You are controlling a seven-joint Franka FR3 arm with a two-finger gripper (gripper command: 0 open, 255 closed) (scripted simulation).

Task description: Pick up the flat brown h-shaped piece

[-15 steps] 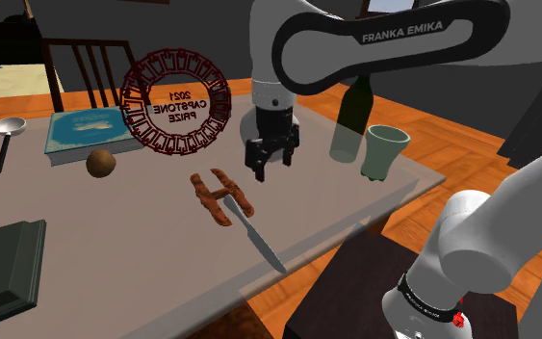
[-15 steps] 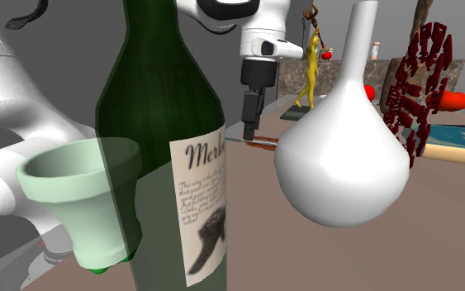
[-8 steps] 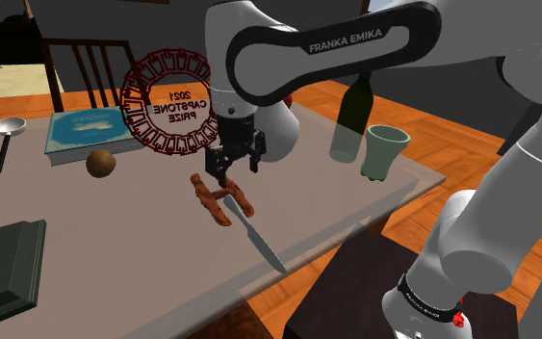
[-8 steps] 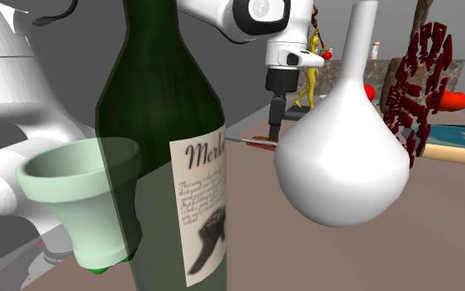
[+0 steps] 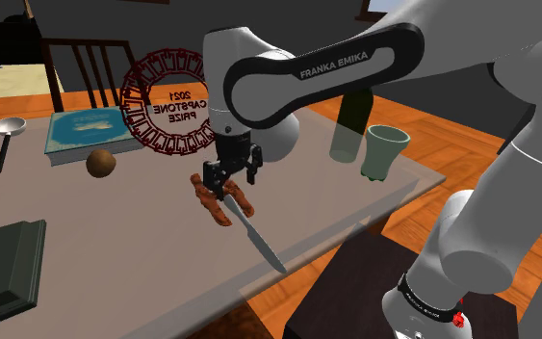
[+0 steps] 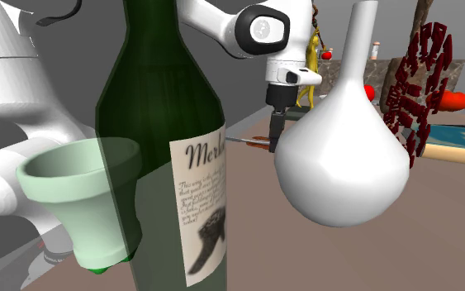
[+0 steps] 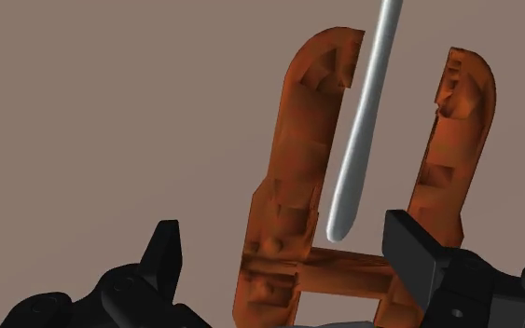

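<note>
The flat brown H-shaped piece [image 5: 222, 201] lies on the grey-brown table [image 5: 143, 241], with a silver knife [image 5: 259, 241] resting its handle end between the two bars. My gripper [image 5: 224, 183] hangs open just above the piece's far end. In the wrist view the H piece [image 7: 293, 177] lies below the gripper [image 7: 283, 233]. One finger [image 7: 164, 256] stands clear outside one bar, and the other finger [image 7: 417, 250] overlaps the other bar. The knife's handle end points toward the crossbar. In the second exterior view the gripper [image 6: 277, 131] is partly hidden behind a white vase [image 6: 342, 157].
A green wine bottle [image 5: 353, 117] and a pale green cup [image 5: 384, 149] stand at the shoulder view's right. A red wheel-shaped trophy [image 5: 175, 101], a blue book [image 5: 86, 130], a brown ball [image 5: 101, 163], a ladle [image 5: 7, 130] and a dark tray [image 5: 4, 270] lie to the left.
The gripper has travelled toward the shoulder view's left and come down over the H-shaped piece. It stays open. The piece and the knife have not moved.
</note>
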